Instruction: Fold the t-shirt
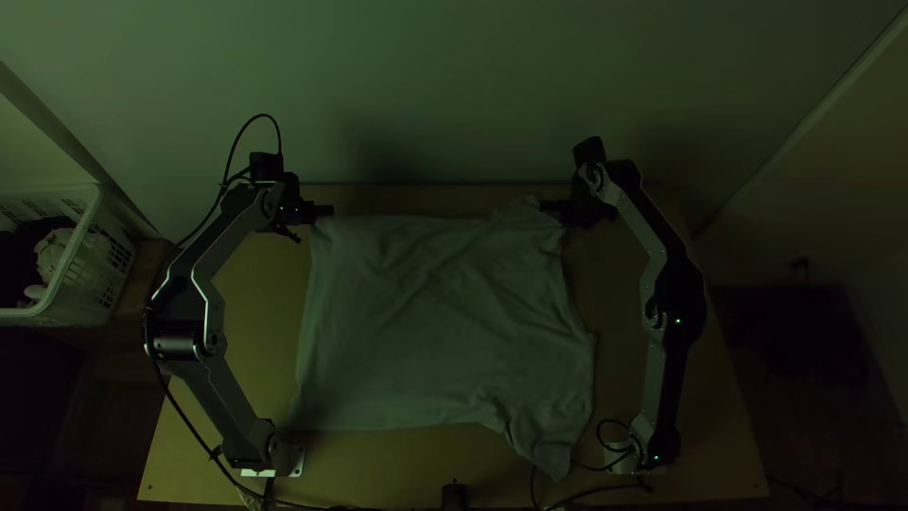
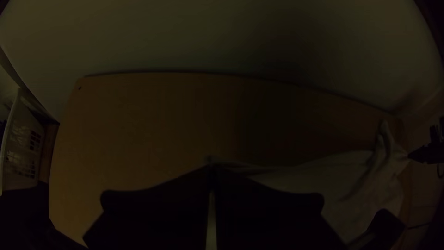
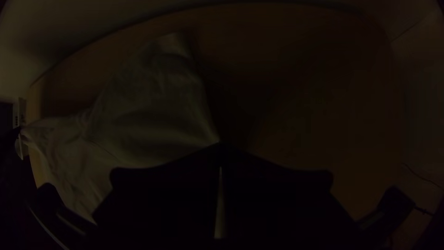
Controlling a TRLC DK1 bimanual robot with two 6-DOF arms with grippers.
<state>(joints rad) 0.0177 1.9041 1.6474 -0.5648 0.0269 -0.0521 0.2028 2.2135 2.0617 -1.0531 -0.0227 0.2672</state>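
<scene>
The t-shirt [image 1: 435, 322] is lying spread and wrinkled across the middle of the tabletop [image 1: 255, 326], and the left claw [image 1: 331, 213] is pinching its far left corner while the right claw [image 1: 545, 205] is pinching the far right edge, just beside a raised peak of cloth. Both claws are holding only a little fabric at their tips, so a quick lift could be risking a slip, the more so if either one is catching a single layer. The two grips are sitting on unlike parts, one on a neat corner and one beside a bunched bit, so the far edge may be coming over skewed and the fold may be ending up crooked. Pulling the claws apart could be stretching the cloth between them; bringing them together could be letting it sag and crumple. The near right part is jutting out towards the right arm's base, close to a black cable [image 1: 605, 489], and dragging could be snagging it there or tucking it under unevenly. Creases already running through the middle may be getting trapped inside. The wooden top is lying in dim, greenish light, a pale wall [image 1: 426, 95] is rising behind its far edge, and a white basket [image 1: 85, 303] holding clothes [image 1: 52, 251] is standing off to the left.
</scene>
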